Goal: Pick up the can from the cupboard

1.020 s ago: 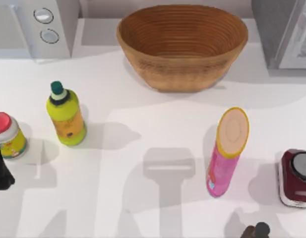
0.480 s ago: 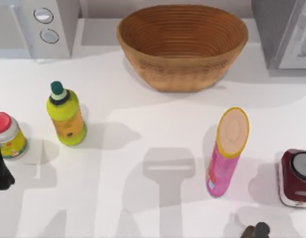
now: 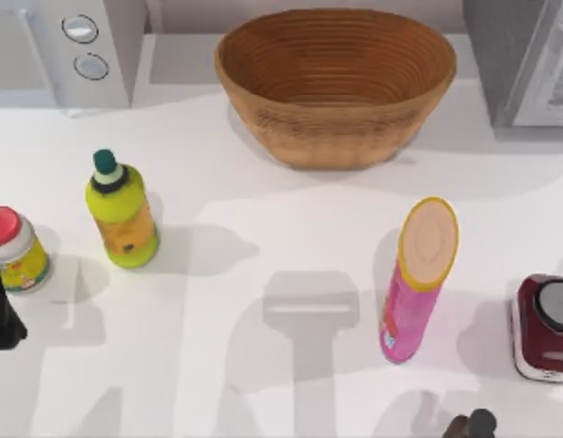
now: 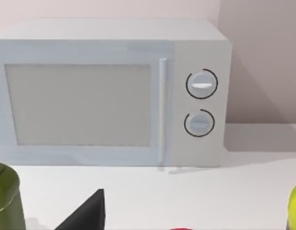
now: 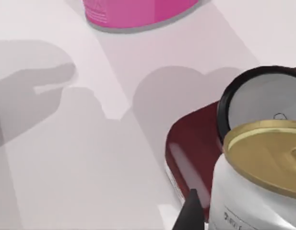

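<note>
The can (image 5: 261, 178) is white with a gold top and sits very close in the right wrist view. A dark fingertip (image 5: 190, 214) lies against its side, so my right gripper (image 5: 243, 211) looks shut on it. It hangs above the dark red appliance (image 5: 195, 148). In the top view the right arm (image 3: 471, 425) shows only by its shadow. The grey cupboard (image 3: 526, 62) stands at the back right corner. My left arm (image 3: 0, 312) stays parked at the left edge.
A wicker basket (image 3: 336, 87) sits at the back centre and a microwave (image 3: 67, 47) at the back left. A green bottle (image 3: 122, 214) and a red-lidded jar (image 3: 15, 249) stand left. A tall pink canister (image 3: 416, 283) stands beside the dark red appliance (image 3: 544, 328).
The arm's shadow near the table's front right has slid left. The objects on the table have not moved.
</note>
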You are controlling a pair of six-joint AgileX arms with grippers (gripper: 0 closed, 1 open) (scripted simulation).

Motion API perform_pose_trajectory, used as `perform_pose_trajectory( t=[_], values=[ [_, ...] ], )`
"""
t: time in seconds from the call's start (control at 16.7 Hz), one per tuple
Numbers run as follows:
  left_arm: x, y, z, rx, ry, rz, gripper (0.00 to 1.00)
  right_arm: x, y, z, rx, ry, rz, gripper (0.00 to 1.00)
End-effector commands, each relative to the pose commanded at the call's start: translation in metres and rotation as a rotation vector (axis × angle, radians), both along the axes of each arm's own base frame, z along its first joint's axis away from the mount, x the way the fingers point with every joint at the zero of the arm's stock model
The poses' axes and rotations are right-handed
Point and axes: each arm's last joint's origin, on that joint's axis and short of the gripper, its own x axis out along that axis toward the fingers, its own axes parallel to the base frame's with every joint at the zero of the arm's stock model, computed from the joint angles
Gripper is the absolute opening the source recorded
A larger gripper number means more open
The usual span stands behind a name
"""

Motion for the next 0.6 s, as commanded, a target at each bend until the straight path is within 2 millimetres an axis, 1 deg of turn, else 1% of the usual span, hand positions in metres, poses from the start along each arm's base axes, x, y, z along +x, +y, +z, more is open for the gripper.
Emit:
perform_pose_trajectory(
  t=[0.18,0.3,0.42,0.6],
  values=[
    [0.000,0.000,0.000,0.000,0.000,0.000,1.00,0.022,-0.024,-0.009,0.183,-0.011,0.150,0.00],
    [0.000,0.000,0.000,0.000,0.000,0.000,1.00,0.036,-0.043,-0.020,0.315,-0.072,0.191,0.00],
    [0.000,0.000,0.000,0.000,0.000,0.000,1.00,0.048,-0.062,-0.034,0.431,-0.158,0.185,0.00],
    [0.000,0.000,0.000,0.000,0.000,0.000,1.00,0.061,-0.091,-0.061,0.550,-0.300,0.102,0.00]
  ],
)
